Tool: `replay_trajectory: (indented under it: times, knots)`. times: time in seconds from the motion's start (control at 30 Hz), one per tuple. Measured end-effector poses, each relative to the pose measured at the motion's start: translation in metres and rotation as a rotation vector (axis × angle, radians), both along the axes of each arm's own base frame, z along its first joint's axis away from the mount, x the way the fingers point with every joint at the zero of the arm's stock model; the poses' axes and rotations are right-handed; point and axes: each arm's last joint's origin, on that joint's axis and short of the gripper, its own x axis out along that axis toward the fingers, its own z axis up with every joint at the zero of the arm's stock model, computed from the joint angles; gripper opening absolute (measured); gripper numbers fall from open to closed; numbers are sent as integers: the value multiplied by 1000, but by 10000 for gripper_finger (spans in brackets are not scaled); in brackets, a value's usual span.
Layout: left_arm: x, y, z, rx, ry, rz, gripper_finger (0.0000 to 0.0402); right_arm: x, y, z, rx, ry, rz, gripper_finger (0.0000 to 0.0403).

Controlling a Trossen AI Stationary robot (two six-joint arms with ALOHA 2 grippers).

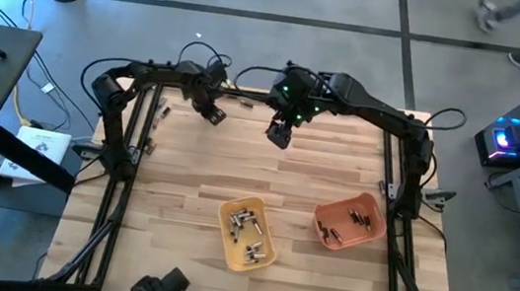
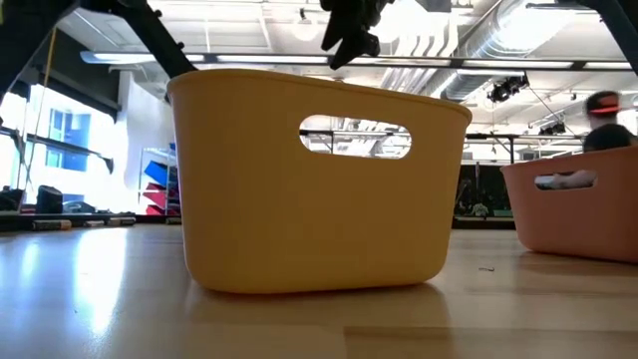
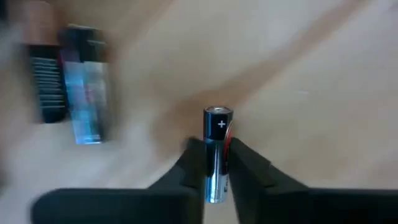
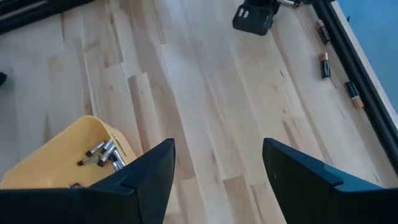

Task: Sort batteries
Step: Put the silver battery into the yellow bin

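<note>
One cell in the grip: the left gripper [image 3: 216, 163] has its two dark fingers pinched on a silver-and-black battery [image 3: 217, 152], plus-marked cap poking out past the fingertips.
Long axis: that battery runs straight out along the fingers, in line with the gripper's reach rather than across it, so as I read it the cell will travel end-first.
Just beyond it: two more loose batteries [image 3: 68, 84] lie flat on the wooden table [image 3: 323, 74], side by side and parallel, a little off from the held one; they're smeared, so the labels are anyone's guess.
Where the left arm sits: in the high view the left gripper [image 1: 212, 110] is up at the far edge of the table, somewhat left of the middle.
Which way to go: the yellow tray [image 1: 247, 233] lies toward the near side from it and the orange tray [image 1: 350, 223] near and to the right, both well apart from the gripper and both already holding cells. Which one suits this battery I can't tell.
Right arm: the right gripper [image 1: 281, 131] hangs over mid-table, jaws spread wide and empty, nearer both trays than the left.
Far rail: a few more stray cells [image 4: 324, 65] line the table edge in the right wrist view.
</note>
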Motion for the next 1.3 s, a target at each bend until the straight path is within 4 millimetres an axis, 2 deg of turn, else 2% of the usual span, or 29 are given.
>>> replay_trajectory:
  times: [0.13,0.23,0.3,0.37,0.43,0.6,0.83,0.93,1.07,1.13,1.23,1.3]
  knots:
    - [-2,-3,8,-19,-50,-8,28,0,0,0,4,-1,-18,236]
    - [-8,-9,33,10,-93,-6,26,0,0,0,0,1,-28,236]
    - [-11,-12,62,88,-162,1,3,-1,0,0,-5,10,-23,236]
    - [-14,-15,88,159,-236,1,5,-2,-1,0,-10,23,-15,236]
    - [-15,-26,101,160,-258,8,6,-4,-3,-1,-15,34,-5,236]
    - [4,-59,137,182,-460,-74,4,-2,-12,-16,6,49,30,236]
    - [35,-121,154,167,-529,-259,2,-1,-20,-71,118,164,59,236]
    - [41,-139,151,204,-455,-287,2,0,-19,-93,137,195,53,236]
    - [40,-151,150,252,-377,-328,1,-2,-4,-137,150,289,94,236]
    - [38,-152,150,260,-352,-317,1,-9,0,-165,221,362,-129,236]
    - [31,-148,152,273,-312,-285,1,-33,0,-214,383,473,-433,236]
    - [28,-143,154,299,-328,-258,0,-43,6,-231,454,449,-572,236]
